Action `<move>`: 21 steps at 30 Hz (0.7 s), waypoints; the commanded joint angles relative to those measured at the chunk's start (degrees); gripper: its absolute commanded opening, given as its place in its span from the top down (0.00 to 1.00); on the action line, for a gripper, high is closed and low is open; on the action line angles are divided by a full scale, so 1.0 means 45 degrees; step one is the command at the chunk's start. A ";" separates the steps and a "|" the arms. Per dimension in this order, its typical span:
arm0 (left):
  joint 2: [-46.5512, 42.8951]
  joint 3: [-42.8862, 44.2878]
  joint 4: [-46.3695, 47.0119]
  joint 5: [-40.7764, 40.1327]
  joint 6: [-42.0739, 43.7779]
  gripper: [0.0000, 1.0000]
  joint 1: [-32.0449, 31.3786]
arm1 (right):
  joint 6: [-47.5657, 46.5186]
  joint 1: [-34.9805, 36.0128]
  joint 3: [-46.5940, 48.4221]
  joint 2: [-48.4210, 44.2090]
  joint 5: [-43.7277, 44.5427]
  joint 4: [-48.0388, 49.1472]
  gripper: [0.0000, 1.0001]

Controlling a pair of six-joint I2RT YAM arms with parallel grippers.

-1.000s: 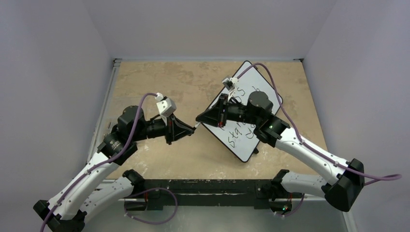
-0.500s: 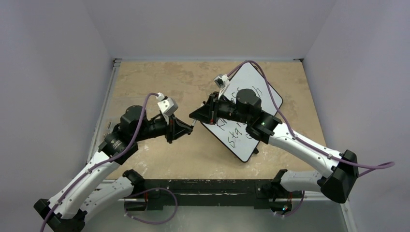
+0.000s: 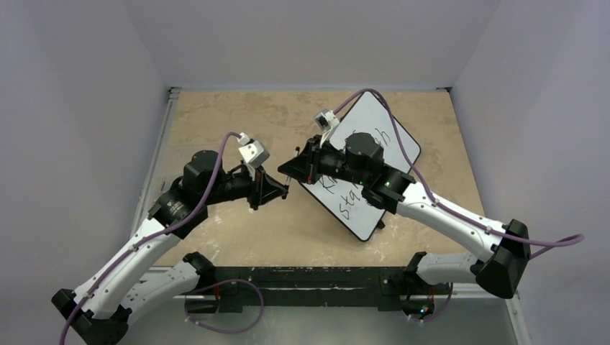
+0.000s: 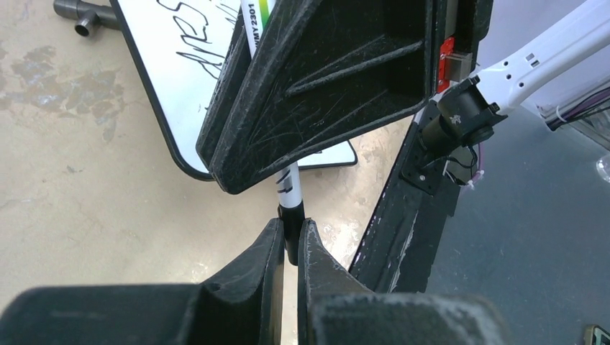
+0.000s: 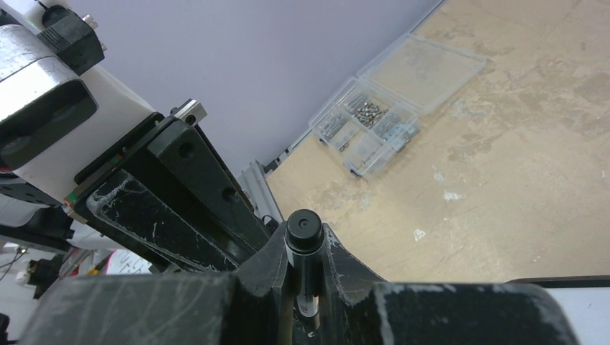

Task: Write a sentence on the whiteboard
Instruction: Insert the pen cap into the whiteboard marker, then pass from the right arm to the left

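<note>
The whiteboard (image 3: 368, 219) lies askew on the right half of the table, also showing in the left wrist view (image 4: 162, 79). The sentence (image 3: 351, 203) is black handwriting, largely covered by the right arm; a few strokes (image 4: 198, 54) show past the jaws. A marker with a white barrel (image 4: 289, 183) and a black end (image 5: 303, 231) hangs in the air just left of the board. My right gripper (image 3: 285, 167) is shut on its barrel. My left gripper (image 3: 283, 190) meets it tip to tip and is shut on the marker's black end (image 4: 291, 231).
A clear plastic box of screws (image 5: 374, 122) sits on the tan table by the purple wall. A grey pipe foot (image 4: 80, 13) sticks out at the board's corner. A black rail (image 3: 309, 277) runs along the near edge.
The right gripper has drifted left and slightly away from the board's left corner. The right arm swung left, uncovering more of the board's right side.
</note>
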 commanded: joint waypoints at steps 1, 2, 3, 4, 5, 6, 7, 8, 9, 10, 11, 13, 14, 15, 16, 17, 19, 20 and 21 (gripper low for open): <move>-0.0184 0.1194 0.3824 -0.0553 0.0653 1.00 -0.0072 | 0.0288 0.1247 0.0532 0.0270 -0.0672 -0.1901 1.00; -0.0272 0.1103 0.3636 -0.0613 0.0694 1.00 -0.0080 | 0.0261 0.1245 0.0655 0.0265 -0.0184 -0.2125 1.00; -0.0361 0.0989 0.3422 -0.0689 0.0751 1.00 -0.0074 | 0.0191 0.1244 0.0801 0.0287 0.0287 -0.2341 1.00; -0.0462 0.0850 0.3219 -0.0774 0.0799 0.94 -0.0083 | 0.0068 0.1244 0.0935 0.0338 0.0605 -0.2516 1.00; -0.0597 0.0720 0.3001 -0.0856 0.0842 0.86 -0.0074 | -0.0067 0.1244 0.1072 0.0440 0.0767 -0.2619 1.00; -0.0760 0.0538 0.2837 -0.0961 0.0862 0.79 -0.0073 | -0.0211 0.1244 0.1223 0.0582 0.0884 -0.2744 1.00; -0.0978 0.0262 0.2729 -0.1067 0.0862 0.70 -0.0071 | -0.0314 0.1240 0.1413 0.0734 0.1217 -0.2936 1.00; -0.1218 0.0053 0.2639 -0.1171 0.0852 0.64 -0.0070 | -0.0415 0.1241 0.1595 0.0868 0.1485 -0.3237 1.00; -0.1441 -0.0151 0.2575 -0.1294 0.0851 0.58 -0.0075 | -0.0511 0.1242 0.1742 0.0999 0.1668 -0.3356 1.00; -0.1659 -0.0335 0.2501 -0.1397 0.0853 0.53 -0.0071 | -0.0579 0.1239 0.1856 0.1074 0.1705 -0.3364 1.00; -0.1833 -0.0487 0.2467 -0.1483 0.0849 0.50 -0.0070 | -0.0617 0.1241 0.1907 0.1123 0.1680 -0.3335 1.00; -0.1970 -0.0621 0.2375 -0.1597 0.0863 0.49 -0.0071 | -0.0628 0.1245 0.2079 0.1195 0.1653 -0.3304 1.00; -0.1955 -0.0611 0.2307 -0.1598 0.0877 0.49 -0.0074 | -0.0628 0.1244 0.2162 0.1223 0.1652 -0.3313 1.00; -0.1904 -0.0595 0.2240 -0.1581 0.0871 0.50 -0.0071 | -0.0625 0.1244 0.2248 0.1237 0.1652 -0.3329 1.00; -0.1861 -0.0608 0.2232 -0.1528 0.0853 0.51 -0.0070 | -0.0625 0.1244 0.2347 0.1255 0.1662 -0.3377 1.00; -0.1807 -0.0641 0.2248 -0.1468 0.0819 0.54 -0.0087 | -0.0610 0.1249 0.2417 0.1258 0.1697 -0.3422 1.00; -0.1708 -0.0696 0.2261 -0.1392 0.0754 0.58 -0.0099 | -0.0591 0.1244 0.2530 0.1212 0.1790 -0.3459 1.00; -0.1665 -0.0735 0.2271 -0.1390 0.0734 0.59 -0.0091 | -0.0569 0.1244 0.2570 0.1182 0.1847 -0.3464 1.00; -0.1653 -0.0786 0.2265 -0.1426 0.0690 0.60 -0.0107 | -0.0552 0.1254 0.2587 0.1148 0.1916 -0.3455 1.00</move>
